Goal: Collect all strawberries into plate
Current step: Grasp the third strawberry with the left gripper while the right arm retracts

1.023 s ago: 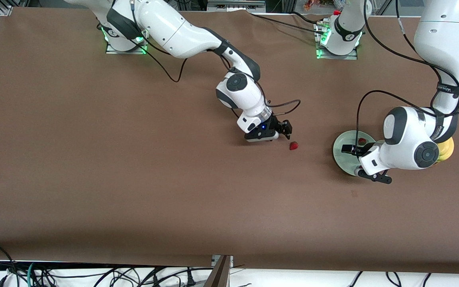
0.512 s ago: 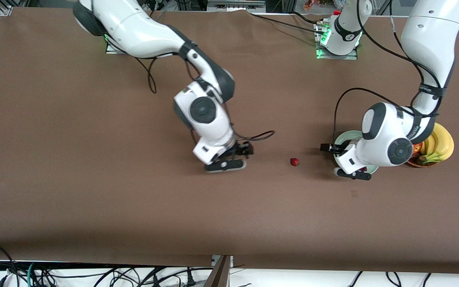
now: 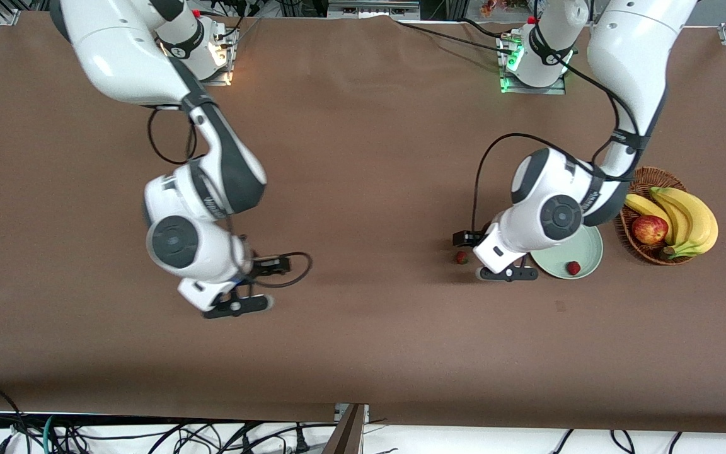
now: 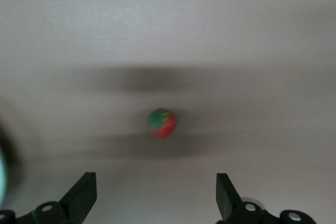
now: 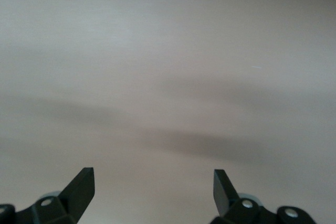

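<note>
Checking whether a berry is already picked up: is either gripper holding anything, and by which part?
Nothing is held. The left gripper is open over the loose strawberry beside the plate; the right gripper is open over bare table.

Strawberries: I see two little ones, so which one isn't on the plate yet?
The strawberry lying on the bare table beside the left claw. The other strawberry already sits in the plate.

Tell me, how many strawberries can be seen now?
2. One strawberry on table lies beside the plate; one strawberry in plate. Another may be hidden under the left arm.
</note>
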Robot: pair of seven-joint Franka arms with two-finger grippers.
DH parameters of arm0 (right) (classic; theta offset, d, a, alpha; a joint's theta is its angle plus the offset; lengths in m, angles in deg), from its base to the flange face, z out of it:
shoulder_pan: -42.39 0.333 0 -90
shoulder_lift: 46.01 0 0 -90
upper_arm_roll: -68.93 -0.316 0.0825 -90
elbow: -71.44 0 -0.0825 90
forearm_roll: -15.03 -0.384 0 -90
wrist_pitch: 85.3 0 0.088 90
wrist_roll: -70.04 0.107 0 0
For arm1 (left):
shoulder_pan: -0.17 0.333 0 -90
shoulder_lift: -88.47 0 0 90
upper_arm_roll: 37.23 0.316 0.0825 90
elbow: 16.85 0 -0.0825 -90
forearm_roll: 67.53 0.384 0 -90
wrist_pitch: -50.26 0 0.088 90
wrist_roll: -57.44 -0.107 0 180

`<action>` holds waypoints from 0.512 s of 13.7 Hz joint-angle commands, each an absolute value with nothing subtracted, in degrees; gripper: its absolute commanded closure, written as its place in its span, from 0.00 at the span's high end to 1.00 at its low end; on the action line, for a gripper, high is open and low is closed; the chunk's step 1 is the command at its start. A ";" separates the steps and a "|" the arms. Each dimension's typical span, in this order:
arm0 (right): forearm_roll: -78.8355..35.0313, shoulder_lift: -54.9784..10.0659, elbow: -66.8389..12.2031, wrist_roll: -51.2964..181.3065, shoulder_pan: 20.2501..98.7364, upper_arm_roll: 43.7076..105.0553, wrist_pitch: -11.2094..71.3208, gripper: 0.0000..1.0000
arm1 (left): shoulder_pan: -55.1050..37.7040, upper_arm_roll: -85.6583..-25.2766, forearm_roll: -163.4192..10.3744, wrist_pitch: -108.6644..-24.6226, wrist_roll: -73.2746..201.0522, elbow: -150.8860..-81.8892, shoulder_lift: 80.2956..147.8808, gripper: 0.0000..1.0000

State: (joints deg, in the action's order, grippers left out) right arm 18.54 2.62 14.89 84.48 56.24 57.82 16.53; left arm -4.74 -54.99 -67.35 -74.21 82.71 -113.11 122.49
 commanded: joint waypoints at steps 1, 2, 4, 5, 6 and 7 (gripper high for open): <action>19.07 -2.93 12.82 82.88 50.77 57.07 10.96 1.00 | -6.06 -54.19 -60.45 -78.85 94.75 -113.62 123.44 1.00; 19.60 -4.68 12.64 80.61 49.09 57.42 9.02 1.00 | -6.76 -54.28 -58.06 -79.73 98.71 -113.79 123.62 1.00; 21.96 -8.02 12.21 75.07 48.37 59.43 6.12 1.00 | -6.94 -54.19 -56.72 -80.79 104.44 -113.97 124.15 1.00; 22.15 -10.48 10.81 73.65 47.76 60.40 5.76 1.00 | -6.86 -54.19 -56.28 -80.88 106.03 -114.14 124.50 1.00; 21.98 -13.46 7.58 73.03 46.28 60.41 5.84 1.00 | -6.86 -54.19 -55.06 -80.96 107.52 -114.84 124.59 1.00; 22.06 -16.88 4.41 72.94 44.96 60.41 6.36 1.00 | -6.86 -54.19 -53.92 -81.92 109.80 -115.46 124.50 1.00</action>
